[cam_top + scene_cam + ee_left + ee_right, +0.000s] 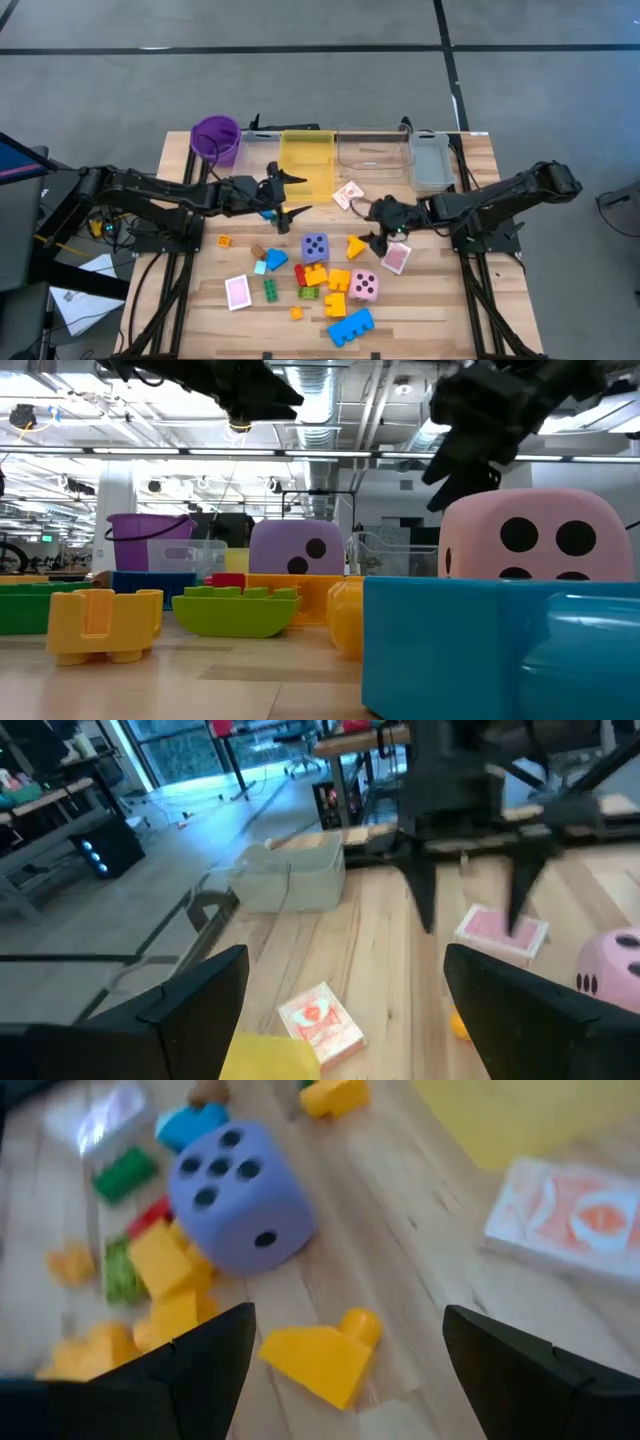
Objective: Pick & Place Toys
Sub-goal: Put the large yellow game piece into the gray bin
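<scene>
High view: the left gripper (pixel 287 196), fingers spread and empty, hangs beside the yellow plastic bin (pixel 307 163), while the right gripper (pixel 374 226), also spread and empty, hangs between a pink-backed playing-card pack (pixel 348 194) and a yellow plastic wedge brick (pixel 355 246); the purple foam die (pixel 315 247) lies just beyond the wedge. Low view: a pink foam die (pixel 538 550) sits behind a blue plastic brick (pixel 500 645), both arms overhead. Left wrist view: the card pack (pixel 321 1021) lies on the wooden table (pixel 385 955) between its parted fingers (pixel 185 1000). Right wrist view: the yellow wedge (pixel 322 1352) lies between its parted fingers (pixel 195 1360), the purple die (pixel 236 1196) beyond it.
</scene>
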Robot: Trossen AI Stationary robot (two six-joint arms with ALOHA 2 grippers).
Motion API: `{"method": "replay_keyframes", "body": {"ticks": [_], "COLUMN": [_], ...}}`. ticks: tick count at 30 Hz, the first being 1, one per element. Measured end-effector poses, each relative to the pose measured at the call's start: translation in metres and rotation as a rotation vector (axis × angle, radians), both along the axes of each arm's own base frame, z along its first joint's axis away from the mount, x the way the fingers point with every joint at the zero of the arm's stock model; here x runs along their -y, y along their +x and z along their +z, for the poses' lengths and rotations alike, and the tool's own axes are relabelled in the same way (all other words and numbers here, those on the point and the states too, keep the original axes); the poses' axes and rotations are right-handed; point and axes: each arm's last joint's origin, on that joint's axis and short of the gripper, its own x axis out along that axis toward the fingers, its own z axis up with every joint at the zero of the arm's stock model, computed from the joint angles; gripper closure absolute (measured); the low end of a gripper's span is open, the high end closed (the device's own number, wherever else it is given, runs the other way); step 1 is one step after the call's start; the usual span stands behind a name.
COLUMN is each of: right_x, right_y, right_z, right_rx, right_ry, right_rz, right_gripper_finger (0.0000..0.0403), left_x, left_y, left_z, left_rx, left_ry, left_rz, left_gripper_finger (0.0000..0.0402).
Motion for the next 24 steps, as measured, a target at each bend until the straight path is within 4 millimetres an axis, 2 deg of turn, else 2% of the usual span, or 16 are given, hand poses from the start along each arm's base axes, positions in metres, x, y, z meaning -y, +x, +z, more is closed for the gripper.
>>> {"method": "replay_keyframes", "body": {"ticks": [2, 7, 10, 16, 24], "right_x": [-0.007, -0.021, -0.02, -0.009, -0.012], "right_y": [-0.001, 0.013, 0.02, 0.025, 0.028], "right_z": [0.0, -0.008, -0.027, -0.072, -0.08], "right_rx": [0.004, 0.103, 0.075, -0.044, -0.054], "right_ry": [-0.08, -0.238, -0.289, -0.312, -0.229], "right_rz": [0.059, 0.182, 0.219, 0.236, 0.344], "right_gripper_finger": [0.0088, 0.0088, 0.0088, 0.0088, 0.0088], "left_x": [0.0, 0.0, 0.0, 0.0, 0.0], "left_y": [-0.002, -0.008, -0.009, -0.009, -0.009], "left_z": [0.003, 0.009, 0.012, 0.012, 0.013], "left_rx": [0.012, 0.027, 0.049, 0.055, 0.076], "left_ry": [0.0, -0.001, -0.002, -0.015, -0.059], "left_rz": [0.0, 0.0, -0.001, 0.001, 0.006], "left_gripper_finger": [0.0073, 0.0073, 0.0073, 0.0073, 0.0073]}}
